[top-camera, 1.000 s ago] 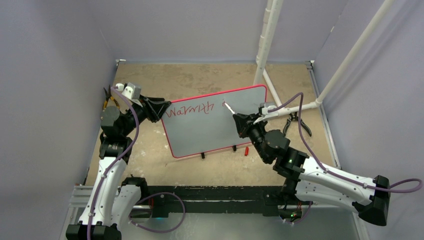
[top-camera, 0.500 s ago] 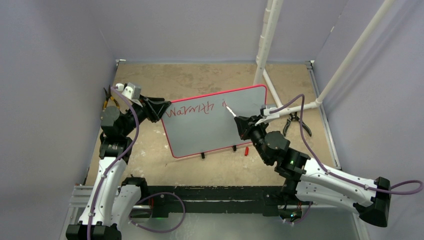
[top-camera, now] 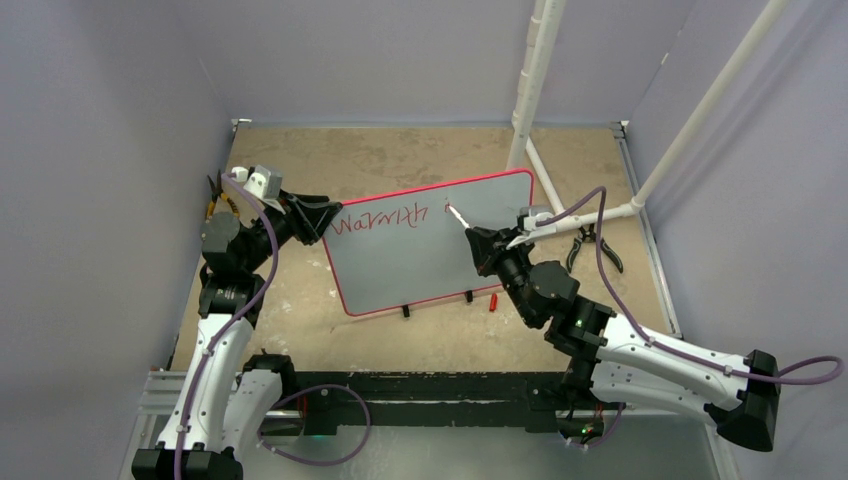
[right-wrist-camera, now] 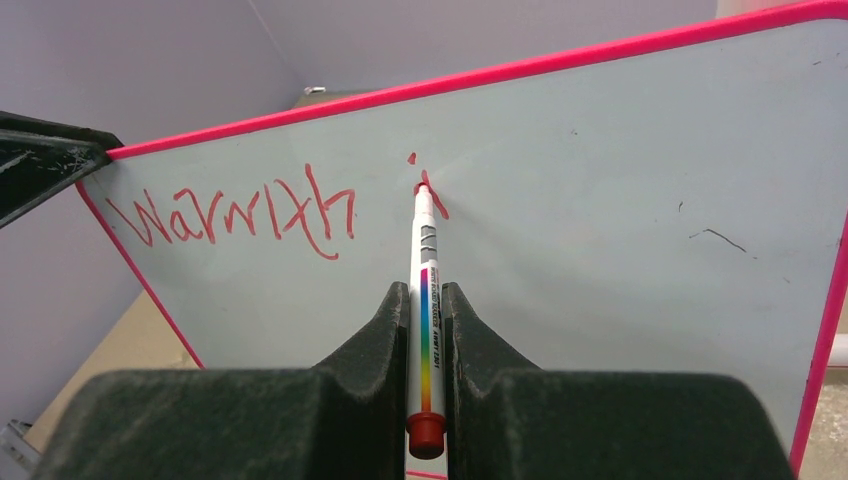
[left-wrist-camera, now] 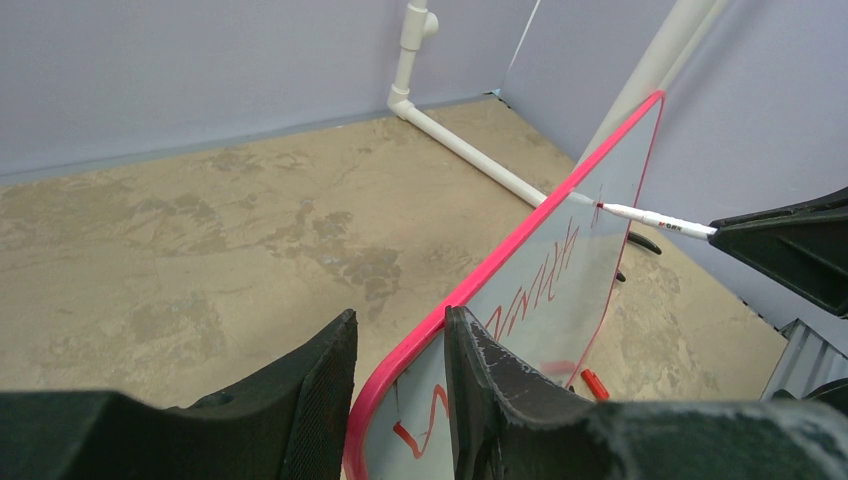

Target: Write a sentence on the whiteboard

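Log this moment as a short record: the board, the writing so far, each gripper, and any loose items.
whiteboard: standing on its feet
sentence: red "Warmth", then an "i"
left gripper: clamped on the whiteboard's rim near the "W"
right gripper: shut on marker, tip at the "i"
loose: red cap by the feet; pliers to the right

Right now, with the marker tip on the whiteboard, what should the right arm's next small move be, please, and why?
Probably lift the marker slightly and shift just past the "i" to start the next letter: the sentence reads only "Warmth i", the right gripper clamps the marker, and the left gripper steadies the whiteboard.
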Tool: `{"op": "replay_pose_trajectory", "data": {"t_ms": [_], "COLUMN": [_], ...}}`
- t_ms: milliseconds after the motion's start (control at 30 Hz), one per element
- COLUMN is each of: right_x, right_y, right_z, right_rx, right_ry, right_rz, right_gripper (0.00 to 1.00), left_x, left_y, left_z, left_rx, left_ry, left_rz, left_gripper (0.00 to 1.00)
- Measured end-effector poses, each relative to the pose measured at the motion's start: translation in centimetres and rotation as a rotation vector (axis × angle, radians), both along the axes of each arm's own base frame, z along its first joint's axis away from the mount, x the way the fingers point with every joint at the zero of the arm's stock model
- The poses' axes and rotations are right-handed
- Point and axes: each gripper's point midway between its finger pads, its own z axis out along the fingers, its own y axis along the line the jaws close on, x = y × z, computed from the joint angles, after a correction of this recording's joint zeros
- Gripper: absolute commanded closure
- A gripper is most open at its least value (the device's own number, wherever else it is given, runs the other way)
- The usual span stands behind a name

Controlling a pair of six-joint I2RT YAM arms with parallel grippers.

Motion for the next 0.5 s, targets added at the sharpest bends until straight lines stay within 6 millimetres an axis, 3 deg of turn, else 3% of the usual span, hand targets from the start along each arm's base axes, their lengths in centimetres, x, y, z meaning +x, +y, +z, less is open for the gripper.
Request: {"op": "replay_pose_trajectory", "data": {"t_ms": [500], "right_x": [0.17], "right_y": [-0.84], "right_z": [0.56], "right_rx": [0.006], "right_ry": [-0.010], "right_rz": [-0.043], "right_gripper": [1.00], "left_x": [0.02], "left_y": [0.00], "left_z": [-0.02], "left_rx": [0.000], "left_ry": [0.001], "left_rz": [0.000], "left_gripper": [0.64]}}
